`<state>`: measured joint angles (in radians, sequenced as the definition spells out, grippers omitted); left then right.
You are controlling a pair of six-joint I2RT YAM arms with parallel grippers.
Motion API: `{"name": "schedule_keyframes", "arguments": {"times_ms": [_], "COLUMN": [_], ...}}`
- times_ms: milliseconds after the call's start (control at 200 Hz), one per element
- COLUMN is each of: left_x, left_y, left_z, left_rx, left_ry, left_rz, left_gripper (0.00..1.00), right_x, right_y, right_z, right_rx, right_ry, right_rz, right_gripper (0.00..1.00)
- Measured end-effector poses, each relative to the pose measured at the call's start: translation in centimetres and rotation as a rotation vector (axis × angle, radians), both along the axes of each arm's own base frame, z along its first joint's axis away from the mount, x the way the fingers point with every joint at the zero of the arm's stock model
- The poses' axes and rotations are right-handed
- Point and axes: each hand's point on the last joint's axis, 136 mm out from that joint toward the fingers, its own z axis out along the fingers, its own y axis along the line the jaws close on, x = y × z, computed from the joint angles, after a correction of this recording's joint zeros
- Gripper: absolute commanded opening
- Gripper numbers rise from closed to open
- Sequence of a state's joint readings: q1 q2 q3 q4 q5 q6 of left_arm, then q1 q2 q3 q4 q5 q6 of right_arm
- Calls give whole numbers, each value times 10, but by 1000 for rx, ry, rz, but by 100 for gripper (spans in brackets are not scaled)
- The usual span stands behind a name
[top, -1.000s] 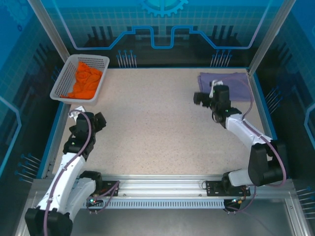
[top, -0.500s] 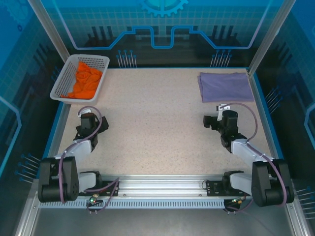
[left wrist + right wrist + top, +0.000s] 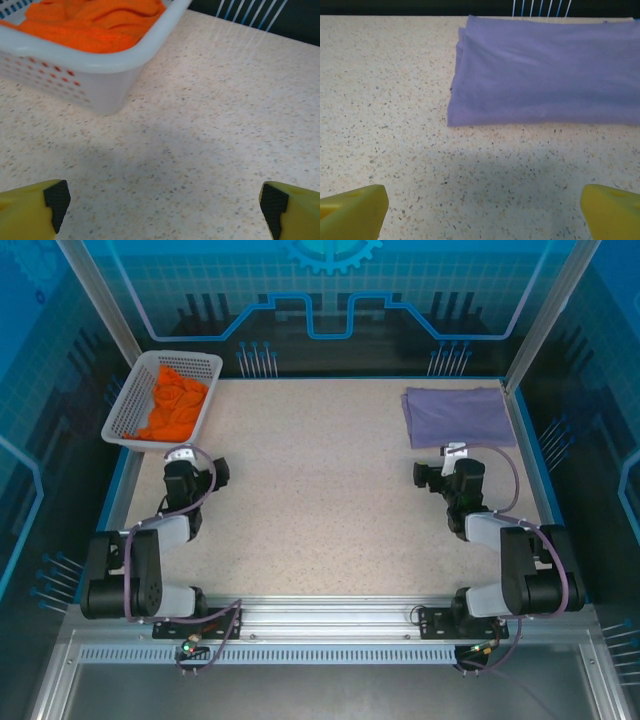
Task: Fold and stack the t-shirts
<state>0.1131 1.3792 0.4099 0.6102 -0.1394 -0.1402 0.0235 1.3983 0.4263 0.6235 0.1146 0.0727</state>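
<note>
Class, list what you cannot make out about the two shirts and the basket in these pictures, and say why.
- Orange shirt: left wrist view, cut off by the top edge, lower part mostly behind the basket wall.
- Purple shirt: right wrist view, right end cut off by the edge; folds hide its inner layers.

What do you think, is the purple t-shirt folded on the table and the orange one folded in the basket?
Not quite: the orange t-shirt lies crumpled in the basket, as the left wrist view shows; the purple t-shirt is indeed folded.
</note>
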Motion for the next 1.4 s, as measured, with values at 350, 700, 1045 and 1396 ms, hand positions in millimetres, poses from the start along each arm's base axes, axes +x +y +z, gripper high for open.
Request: {"name": "schedule_keyframes", "arguments": {"times_ms": [350, 700, 1045, 1396], "left_x": [-2, 20, 21, 21], "left_y": [-28, -42, -45, -45], "left_z": [-3, -4, -6, -6], "left_rx": [43, 93, 97, 98], "left_ry": [-117, -126, -101, -101], "left_rz": [-91, -145, -155, -156], "left_gripper": [99, 99, 99, 99], "right_x": [-23, 16, 12, 11], "right_y": [29, 14, 15, 16], "right_z": [-25, 9, -3, -6], "right_rx": [-83, -75, -76, -67], "right_ry": [-58, -110, -57, -43], "right_rz": [98, 38, 47, 61], "right_gripper": [100, 100, 100, 100]}}
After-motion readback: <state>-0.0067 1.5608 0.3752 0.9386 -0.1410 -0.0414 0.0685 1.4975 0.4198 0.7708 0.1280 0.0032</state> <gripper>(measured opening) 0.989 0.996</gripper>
